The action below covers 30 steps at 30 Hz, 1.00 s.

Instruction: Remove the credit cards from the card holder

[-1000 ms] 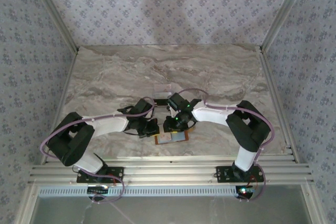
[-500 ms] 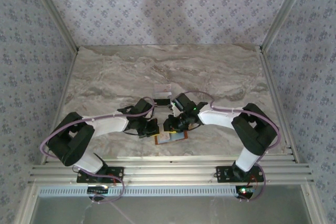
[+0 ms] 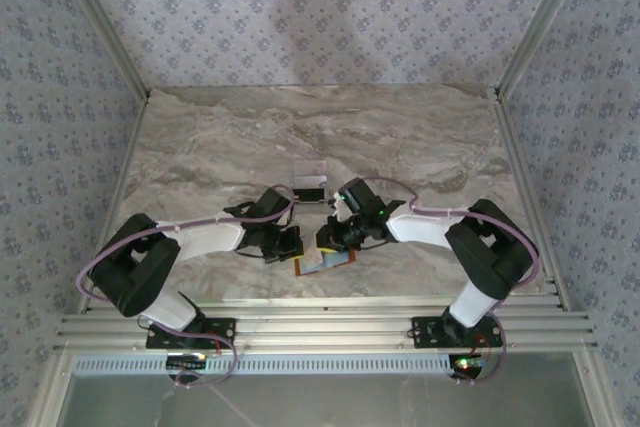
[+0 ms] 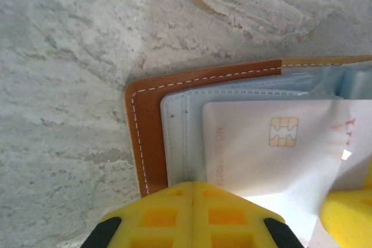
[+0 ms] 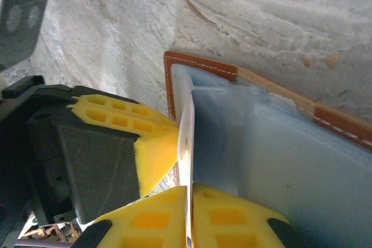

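Note:
The card holder [image 3: 328, 261] lies open on the marble, orange-brown outside [image 4: 145, 137] and grey-blue inside [image 5: 290, 155]. A whitish credit card [image 4: 261, 149] with a gold chip sits inside its sleeve. In the right wrist view this card [image 5: 186, 137] stands edge-on. My right gripper [image 5: 187, 197] is closing on the card's near edge, its yellow pads on either side. My left gripper [image 4: 193, 184] is shut, tips together with nothing visible between them, resting over the holder's near left edge [image 3: 292, 245]. The two grippers sit almost touching.
A small pale-and-dark item [image 3: 311, 185] lies on the marble just behind the grippers. Open marble stretches to the back and both sides. A metal rail [image 3: 320, 325] runs along the near edge, and patterned walls close in the table.
My right jaws have nearly closed onto the whitish card, and the right gripper has risen a little. The holder has turned slightly. The left arm has stayed still.

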Each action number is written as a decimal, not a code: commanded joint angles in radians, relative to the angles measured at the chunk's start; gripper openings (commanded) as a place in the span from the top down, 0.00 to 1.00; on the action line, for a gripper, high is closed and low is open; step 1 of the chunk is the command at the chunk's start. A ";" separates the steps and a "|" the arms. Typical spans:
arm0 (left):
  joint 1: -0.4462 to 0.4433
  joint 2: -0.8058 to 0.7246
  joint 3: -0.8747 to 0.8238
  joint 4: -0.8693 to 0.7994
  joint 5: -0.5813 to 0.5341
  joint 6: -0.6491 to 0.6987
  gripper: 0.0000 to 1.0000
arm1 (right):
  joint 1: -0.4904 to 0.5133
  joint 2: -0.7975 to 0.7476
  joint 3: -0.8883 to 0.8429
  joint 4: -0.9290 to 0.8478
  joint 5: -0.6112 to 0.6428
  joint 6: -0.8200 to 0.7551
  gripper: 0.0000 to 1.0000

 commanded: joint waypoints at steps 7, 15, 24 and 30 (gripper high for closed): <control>-0.009 0.038 -0.006 -0.061 -0.035 0.013 1.00 | -0.017 -0.051 -0.020 0.025 -0.029 0.010 0.89; -0.007 0.036 0.004 -0.076 -0.036 0.018 1.00 | -0.061 -0.129 -0.006 -0.209 0.104 -0.094 0.93; -0.008 0.011 0.040 -0.125 -0.052 0.034 1.00 | -0.074 -0.184 0.047 -0.364 0.184 -0.178 0.96; -0.008 -0.025 0.066 -0.143 -0.058 0.038 0.98 | -0.079 -0.234 0.087 -0.413 0.212 -0.213 0.99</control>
